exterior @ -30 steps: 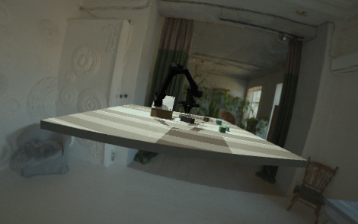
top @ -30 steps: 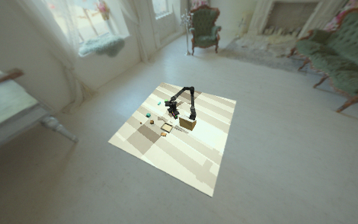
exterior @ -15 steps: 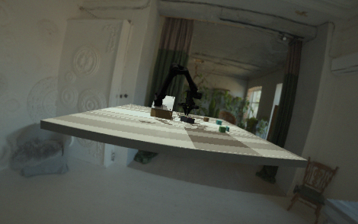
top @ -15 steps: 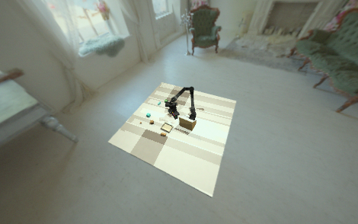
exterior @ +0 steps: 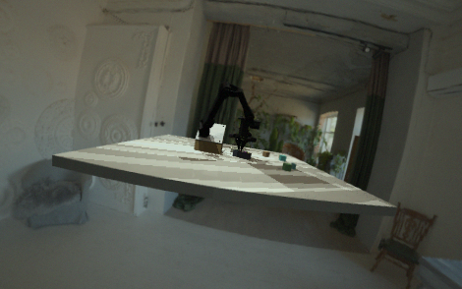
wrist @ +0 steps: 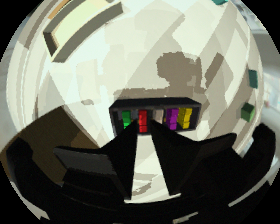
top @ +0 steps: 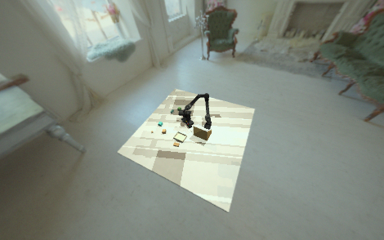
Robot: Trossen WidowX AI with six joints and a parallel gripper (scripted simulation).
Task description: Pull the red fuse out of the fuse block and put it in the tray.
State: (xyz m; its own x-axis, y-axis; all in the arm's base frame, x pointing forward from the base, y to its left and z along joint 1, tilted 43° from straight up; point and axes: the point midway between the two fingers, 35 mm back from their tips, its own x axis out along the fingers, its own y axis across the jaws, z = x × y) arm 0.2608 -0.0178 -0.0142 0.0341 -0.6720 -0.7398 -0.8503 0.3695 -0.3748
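Note:
The red fuse [wrist: 143,116] stands in a slot of the dark fuse block [wrist: 156,103] [exterior: 244,155], between a green fuse [wrist: 126,118] and a pale one. My gripper [wrist: 143,123] [exterior: 240,149] points down at the block with its fingers a narrow gap apart. It is open, with nothing held. In the wrist view the two fingertips stand on either side of the red fuse's near part. Whether they are level with it or just above it is hard to tell. The shallow tray [top: 180,137] [wrist: 83,34] has a pale floor and dark walls, and nothing shows in it.
Purple [wrist: 172,119] and yellow [wrist: 185,118] fuses stand right of the pale one. A brown box [top: 201,132] [exterior: 207,146] [wrist: 51,145] is beside the arm's base. Teal [top: 160,123] and orange [top: 163,131] blocks lie about, with another orange piece [top: 176,144] beside the tray.

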